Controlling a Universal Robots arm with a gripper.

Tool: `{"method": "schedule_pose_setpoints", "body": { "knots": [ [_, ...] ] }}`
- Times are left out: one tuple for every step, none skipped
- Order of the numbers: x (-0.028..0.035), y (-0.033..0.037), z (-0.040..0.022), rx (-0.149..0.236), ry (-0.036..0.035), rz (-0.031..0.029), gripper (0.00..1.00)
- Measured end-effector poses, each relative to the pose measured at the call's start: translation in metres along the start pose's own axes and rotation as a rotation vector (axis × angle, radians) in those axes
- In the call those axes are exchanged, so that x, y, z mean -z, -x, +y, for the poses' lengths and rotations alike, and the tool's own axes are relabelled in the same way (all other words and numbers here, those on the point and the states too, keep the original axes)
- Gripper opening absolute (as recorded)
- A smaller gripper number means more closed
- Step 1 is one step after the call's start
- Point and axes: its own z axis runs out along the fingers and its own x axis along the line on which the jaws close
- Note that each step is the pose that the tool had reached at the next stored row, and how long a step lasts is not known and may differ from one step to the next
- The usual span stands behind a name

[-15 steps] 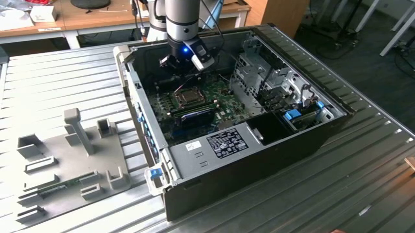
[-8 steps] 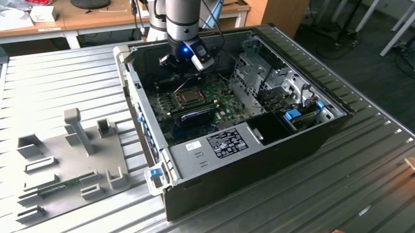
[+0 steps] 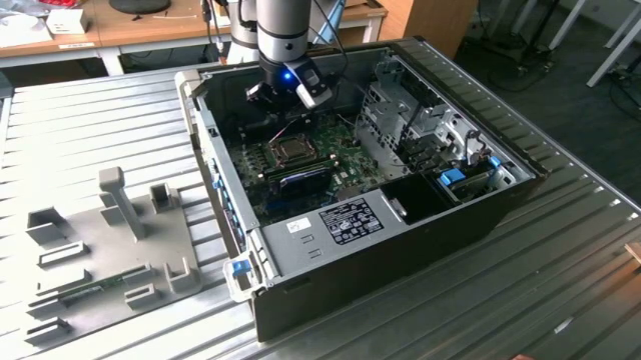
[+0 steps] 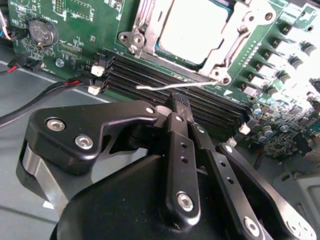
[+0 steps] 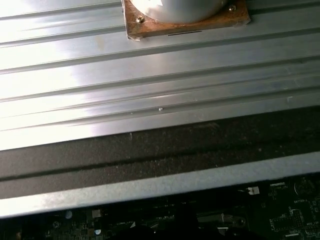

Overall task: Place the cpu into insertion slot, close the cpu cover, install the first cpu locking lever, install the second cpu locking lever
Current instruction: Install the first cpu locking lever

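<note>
Silvery and thin, a locking lever (image 4: 160,87) juts out over the black memory slots (image 4: 150,75) right at the tip of the claw (image 4: 178,102). The claw's fingers are pressed together with nothing between them, probably so the narrow tip can push the wire rather than grip it. The cpu (image 4: 192,25) already lies in the insertion slot (image 3: 290,148) beneath the lowered cpu cover (image 4: 227,47), just beyond the lever from the claw, inside the open computer case (image 3: 331,247) on the ribbed bench (image 3: 561,292).
</note>
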Motion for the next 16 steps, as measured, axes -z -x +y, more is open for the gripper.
{"method": "schedule_pose_setpoints", "body": {
  "knots": [
    [0.0001, 0.0001, -0.0006, 0.0, 0.0002, 0.0, 0.1],
    [0.0002, 0.0003, -0.0011, 0.0, 0.0006, 0.0001, 0.1],
    [0.0003, 0.0003, -0.0014, 0.0, 0.001, 0.0001, 0.1],
    [0.0002, 0.0003, -0.0014, 0.0, 0.0018, 0.0002, 0.1],
    [0.0002, 0.0003, -0.0013, 0.0, 0.002, 0.0002, 0.1],
    [0.0002, 0.0004, -0.0014, 0.0, 0.0027, 0.0004, 0.1],
    [0.0001, 0.0004, -0.0015, 0.0, 0.0041, 0.0006, 0.1],
    [0.0001, 0.0004, -0.0015, 0.0, 0.0069, 0.0011, 0.1],
    [0.0001, 0.0004, -0.0015, -0.001, 0.0115, 0.0018, 0.1],
    [0.0, 0.0004, -0.0015, -0.002, 0.0207, 0.0031, 0.1],
    [0.0, 0.0004, -0.0015, -0.002, 0.029, 0.0043, 0.1],
    [0.0001, 0.0004, -0.0015, -0.002, 0.0307, 0.0045, 0.1],
    [0.0, 0.0004, -0.0015, -0.002, 0.0308, 0.0045, 0.1],
    [0.0001, 0.0005, -0.0016, -0.002, 0.0308, 0.0046, 0.1],
    [0.0001, 0.0007, -0.0017, -0.002, 0.0309, 0.0047, 0.1],
    [0.0001, 0.001, -0.0018, -0.002, 0.0307, 0.0047, 0.1]
  ]
}}
